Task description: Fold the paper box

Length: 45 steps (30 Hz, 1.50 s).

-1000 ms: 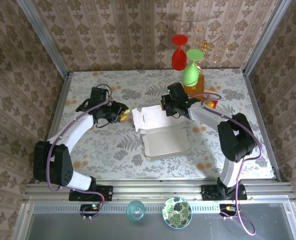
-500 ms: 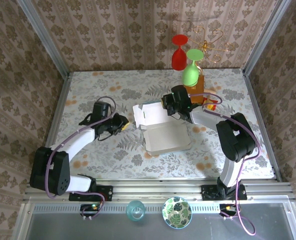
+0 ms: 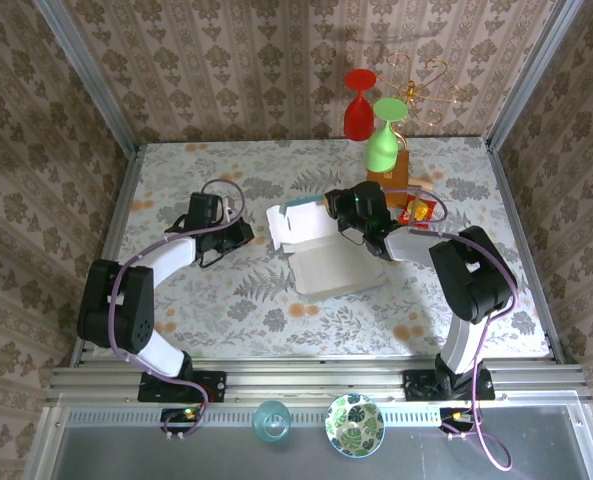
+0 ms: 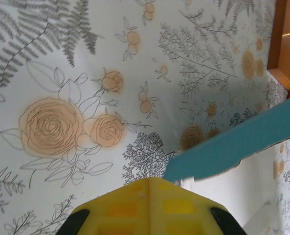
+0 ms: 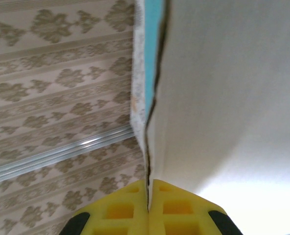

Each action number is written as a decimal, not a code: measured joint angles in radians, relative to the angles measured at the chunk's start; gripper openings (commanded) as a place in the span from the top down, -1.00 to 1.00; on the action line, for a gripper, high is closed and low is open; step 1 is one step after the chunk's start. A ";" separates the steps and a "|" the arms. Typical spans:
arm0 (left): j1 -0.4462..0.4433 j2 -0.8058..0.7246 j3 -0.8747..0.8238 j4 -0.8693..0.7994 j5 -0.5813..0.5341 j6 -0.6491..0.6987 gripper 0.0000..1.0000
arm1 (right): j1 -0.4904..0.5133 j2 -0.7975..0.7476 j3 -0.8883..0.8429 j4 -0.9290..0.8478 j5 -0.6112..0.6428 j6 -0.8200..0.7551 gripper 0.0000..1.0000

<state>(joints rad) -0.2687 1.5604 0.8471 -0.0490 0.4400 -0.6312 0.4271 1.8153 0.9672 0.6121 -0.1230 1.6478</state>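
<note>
The paper box [image 3: 328, 268], thin cardboard, sky-blue outside and white inside, lies just in front of my right gripper [image 3: 344, 213]. Its yellow fingers [image 5: 179, 205] are clenched on the raised back flap [image 3: 301, 228], I judge to hinge it over as a lid. My left gripper [image 4: 148, 181], tips pressed together and empty, hovers beside the box's blue edge.

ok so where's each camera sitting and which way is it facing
Top external: above and behind the bases, looking down on the table; shows both arms, the left gripper, the right gripper and the paper box.
Left wrist: looks past its shut yellow fingers at the tablecloth and the box's blue edge.
Right wrist: looks along fingers pinched on a box panel, towards the papered wall.
Shared: all three see the paper box.
</note>
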 measured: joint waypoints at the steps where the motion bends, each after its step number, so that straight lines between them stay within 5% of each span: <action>1: 0.002 -0.002 -0.008 0.016 -0.003 0.010 0.81 | 0.000 0.000 -0.001 0.029 -0.005 -0.001 1.00; 15: 0.034 -0.015 -0.087 0.172 0.012 0.165 0.68 | -0.011 0.076 -0.063 0.264 -0.081 -0.022 1.00; 28: 0.079 0.129 0.034 0.221 0.089 0.275 0.59 | -0.017 0.117 -0.005 0.253 -0.123 -0.041 1.00; 45: -0.008 0.197 0.089 0.220 0.208 0.570 0.55 | -0.019 0.138 0.035 0.229 -0.148 -0.045 1.00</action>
<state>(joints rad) -0.2768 1.7573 0.9363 0.1715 0.6476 -0.0616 0.4084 1.9537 1.0027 0.8410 -0.2710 1.6024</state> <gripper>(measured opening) 0.226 0.059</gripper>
